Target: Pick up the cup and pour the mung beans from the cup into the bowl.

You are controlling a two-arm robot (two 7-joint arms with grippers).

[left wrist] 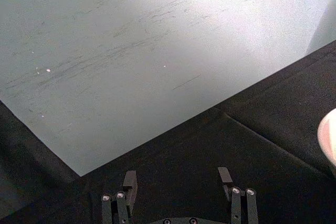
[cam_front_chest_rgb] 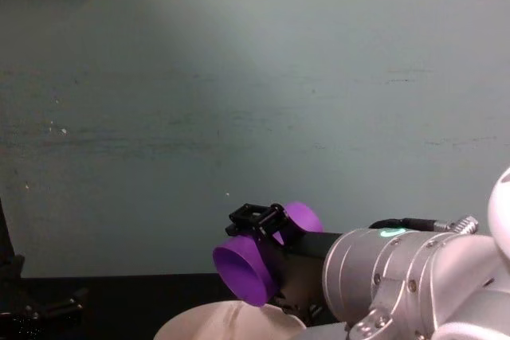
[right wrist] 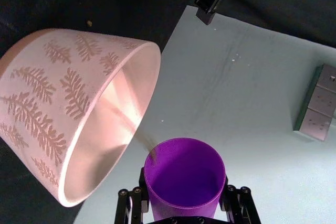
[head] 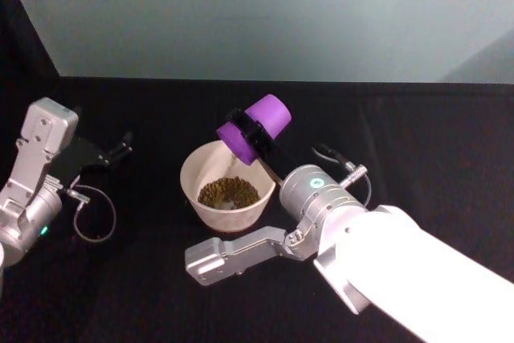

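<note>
Black cloth covers the table, with a pale wall behind it. Near the table's middle stands the bowl, white with a pink tint and a leaf pattern on its outside. Above the bowl's far rim hangs the purple cup, tipped well over, its mouth down toward the bowl and its base raised. A heap of mung beans lies in the bowl's bottom. The right claw clamps the cup's sides. The left claw sits well off to the left above the cloth, fingers spread, holding nothing.
</note>
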